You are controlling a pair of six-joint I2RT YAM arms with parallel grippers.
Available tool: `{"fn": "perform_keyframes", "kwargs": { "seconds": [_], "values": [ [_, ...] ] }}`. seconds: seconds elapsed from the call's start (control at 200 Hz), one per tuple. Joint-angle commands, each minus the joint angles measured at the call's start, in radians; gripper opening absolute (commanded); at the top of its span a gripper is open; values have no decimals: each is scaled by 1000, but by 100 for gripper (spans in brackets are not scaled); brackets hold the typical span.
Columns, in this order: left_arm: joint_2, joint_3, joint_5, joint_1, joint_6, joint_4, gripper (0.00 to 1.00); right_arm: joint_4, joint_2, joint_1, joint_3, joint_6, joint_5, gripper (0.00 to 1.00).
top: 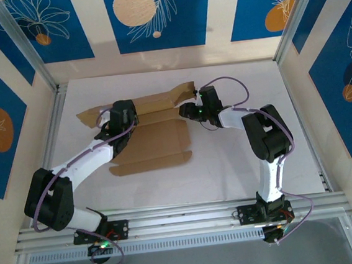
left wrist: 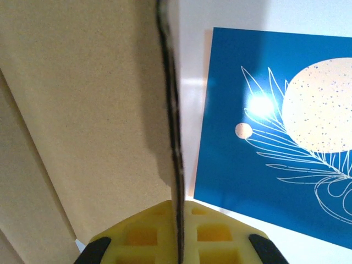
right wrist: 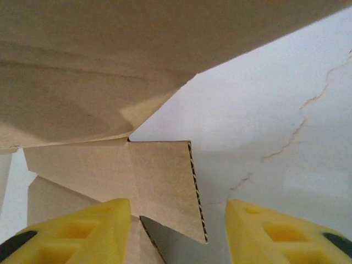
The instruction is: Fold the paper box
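A white table (top: 229, 167) carries the brown paper box (top: 158, 140), lying opened out near its middle.

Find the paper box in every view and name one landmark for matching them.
Top external: the paper box sits at the picture's centre, slightly left.
Left wrist: its panel covers the left half, edge pinched in the left gripper.
Right wrist: it spans the top, one flap hanging inside the open right gripper.
Shared landmark: blue leaf-print wall panel, also in the left wrist view.
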Motion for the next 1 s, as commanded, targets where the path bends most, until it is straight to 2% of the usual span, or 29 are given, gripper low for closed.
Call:
{"fn": "perform_keyframes", "kwargs": {
  "seconds": [0.0,0.215,0.405,0.545,0.695,0.78,0.9,0.995],
  "values": [
    [-20,27,16,-11,-17,-16,0,95,27,2,-2,20,-90,39],
    [-23,12,18,-12,-27,-33,0,230,31,3,-9,57,-200,22],
    [-10,-8,29,-14,-38,-23,0,241,43,21,17,49,-268,21],
    [1,-16,37,-18,-47,1,0,240,84,33,38,72,-305,27],
    [7,-21,37,-28,-43,5,0,258,135,51,63,114,-332,40],
    [11,-24,38,-32,-43,8,0,266,161,61,78,133,-343,43],
    [17,-30,43,-36,-46,16,0,230,189,73,110,131,-326,47],
    [17,-32,43,-42,-46,13,0,135,204,82,148,102,-275,50]
  ]
}}
